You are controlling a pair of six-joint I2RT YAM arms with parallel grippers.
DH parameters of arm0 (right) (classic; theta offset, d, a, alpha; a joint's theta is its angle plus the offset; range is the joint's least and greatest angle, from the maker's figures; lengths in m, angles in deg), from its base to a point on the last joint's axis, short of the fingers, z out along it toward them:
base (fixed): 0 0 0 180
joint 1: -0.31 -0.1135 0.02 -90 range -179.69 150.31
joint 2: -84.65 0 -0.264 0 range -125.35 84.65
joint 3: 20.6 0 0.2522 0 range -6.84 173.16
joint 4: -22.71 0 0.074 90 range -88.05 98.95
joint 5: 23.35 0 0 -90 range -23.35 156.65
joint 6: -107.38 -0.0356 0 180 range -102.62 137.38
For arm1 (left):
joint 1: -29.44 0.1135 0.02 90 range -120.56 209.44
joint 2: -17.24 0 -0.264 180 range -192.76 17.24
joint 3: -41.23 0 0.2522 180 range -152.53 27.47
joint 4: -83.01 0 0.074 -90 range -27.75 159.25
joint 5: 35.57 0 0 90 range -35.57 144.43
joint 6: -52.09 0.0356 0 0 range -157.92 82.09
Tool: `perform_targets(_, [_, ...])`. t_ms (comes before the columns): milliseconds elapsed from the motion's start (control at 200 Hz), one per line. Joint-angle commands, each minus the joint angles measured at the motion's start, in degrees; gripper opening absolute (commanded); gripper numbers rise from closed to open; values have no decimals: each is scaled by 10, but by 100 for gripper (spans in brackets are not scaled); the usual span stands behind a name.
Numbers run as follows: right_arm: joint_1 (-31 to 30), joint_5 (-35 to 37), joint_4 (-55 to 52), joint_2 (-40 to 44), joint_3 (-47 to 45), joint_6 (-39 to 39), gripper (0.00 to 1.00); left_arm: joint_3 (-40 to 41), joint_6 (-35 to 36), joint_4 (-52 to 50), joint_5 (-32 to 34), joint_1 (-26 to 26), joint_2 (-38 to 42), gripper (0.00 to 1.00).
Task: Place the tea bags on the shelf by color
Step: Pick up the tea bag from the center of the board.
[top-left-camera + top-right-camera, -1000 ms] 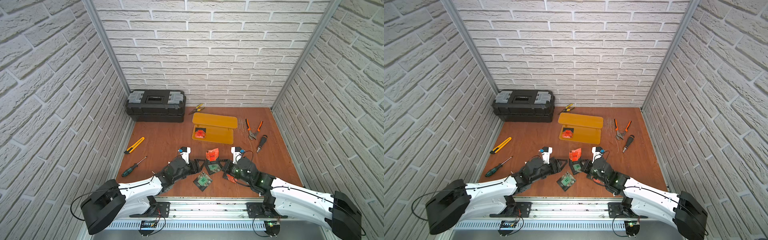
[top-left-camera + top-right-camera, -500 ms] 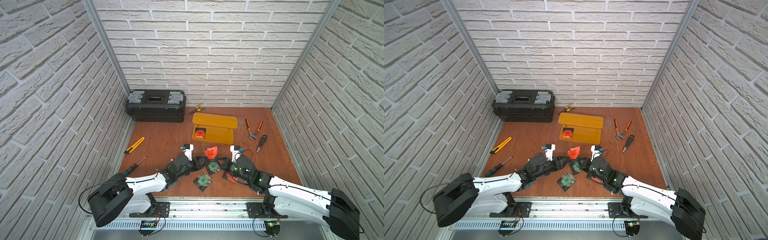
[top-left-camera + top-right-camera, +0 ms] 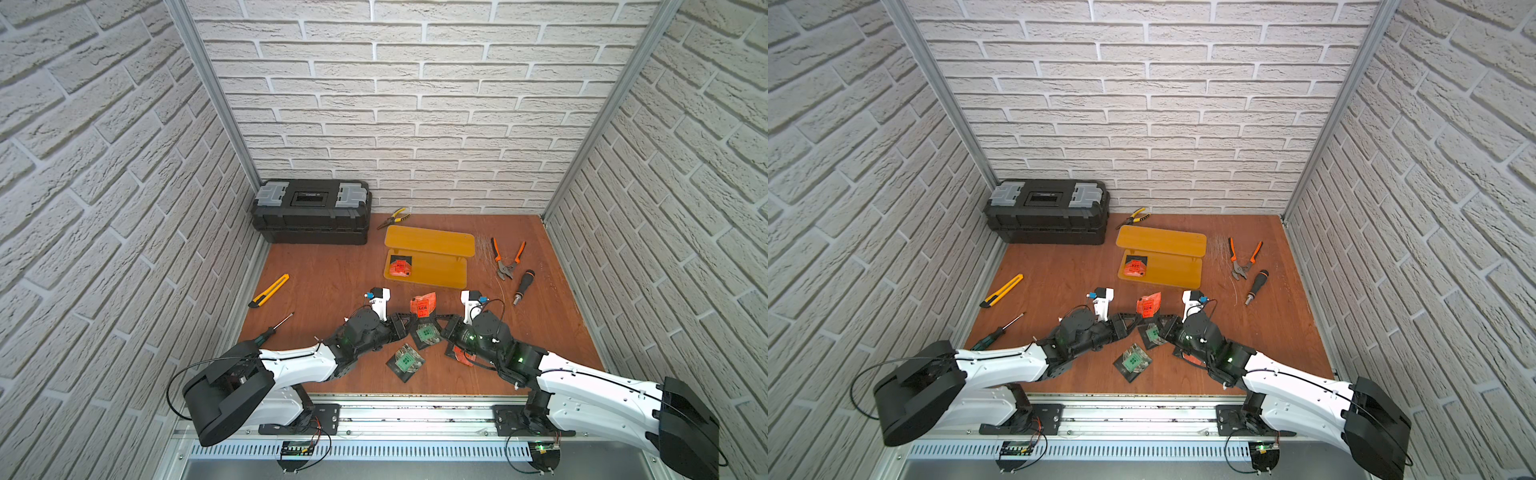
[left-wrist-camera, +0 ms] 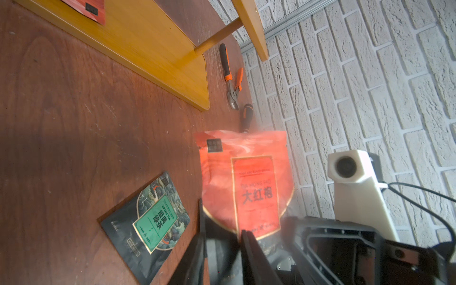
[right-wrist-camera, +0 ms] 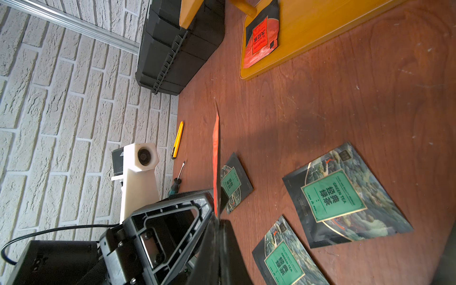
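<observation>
In both top views, a reddish-brown wooden tabletop (image 3: 324, 274) is being closed in on three sides by white brick walls (image 3: 415, 124). Well to the left of the left gripper (image 3: 409, 323), a black toolbox (image 3: 311, 212) is being shown against the back wall. A yellow utility knife (image 3: 269, 290) and a green-handled screwdriver (image 3: 272, 330) are lying nearer that gripper.

The left gripper's jaws are being held partly apart, and a gap is showing between them in the left wrist view. Whether they are touching anything cannot be told. Just to its right, a red tea bag (image 3: 423, 305) is being held upright. It is being pinched at its lower edge by the right gripper (image 3: 435, 322), which is clamped shut on it.

Green tea bags (image 5: 333, 195) are lying flat on the wood beneath and near both grippers. Beyond the grippers, the shelf (image 3: 440, 272) is standing, with a second red tea bag (image 3: 400, 267) resting on its lower plate. Farther right, orange-handled pliers (image 3: 508, 262) are lying on the wood.
</observation>
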Motion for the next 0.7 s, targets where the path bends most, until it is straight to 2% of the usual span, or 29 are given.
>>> perform_targets(0, [3, 12, 10, 6, 11, -2, 2, -10, 2, 32, -4, -3, 8, 29])
perform_targets(145, [3, 16, 5, 5, 11, -2, 2, -8, 2, 30, -2, -5, 13, 27])
perform_targets(695, [3, 19, -2, -6, 16, 4, 2, -7, 9, 17, 3, -5, 24, 0])
